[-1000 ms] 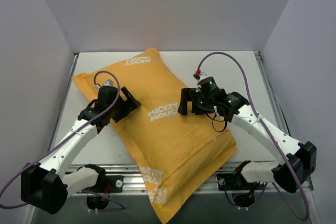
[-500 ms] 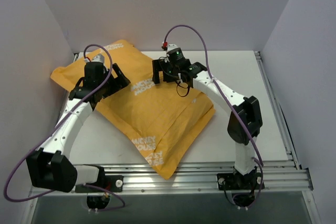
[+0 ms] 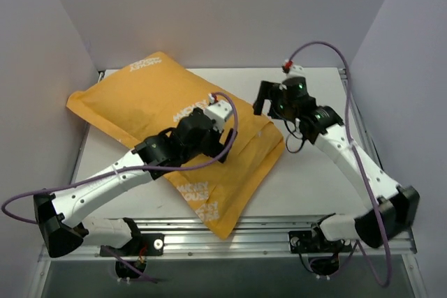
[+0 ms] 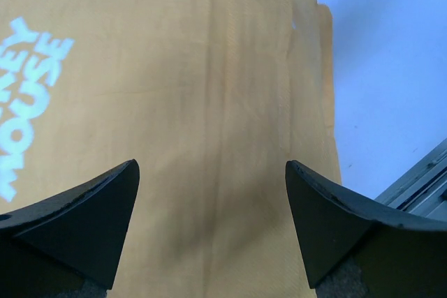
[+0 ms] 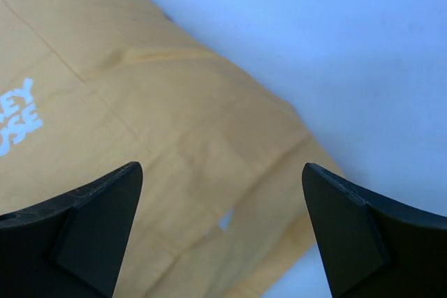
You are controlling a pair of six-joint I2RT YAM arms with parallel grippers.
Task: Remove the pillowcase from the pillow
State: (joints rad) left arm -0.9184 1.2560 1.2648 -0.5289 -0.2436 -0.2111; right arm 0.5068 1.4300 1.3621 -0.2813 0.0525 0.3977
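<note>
Left gripper point(image 4: 211, 172) and right gripper point(image 5: 222, 172) hover wide open, empty, above the pillowcase point(image 3: 140, 95); next, I'd guess, pinch its edge.

The pillowcase point(image 3: 140, 102) has slid up the desk point(image 3: 314, 186) toward the far-left corner. A second ago its near end hung well past the front rail point(image 3: 265, 227); now only its tip overlaps that rail. The left gripper point(image 4: 211, 172) has since swung from the case's left part to above its middle. The right gripper point(image 5: 222, 172) has moved over to the case's right-hand border, partly over bare desk.
</note>
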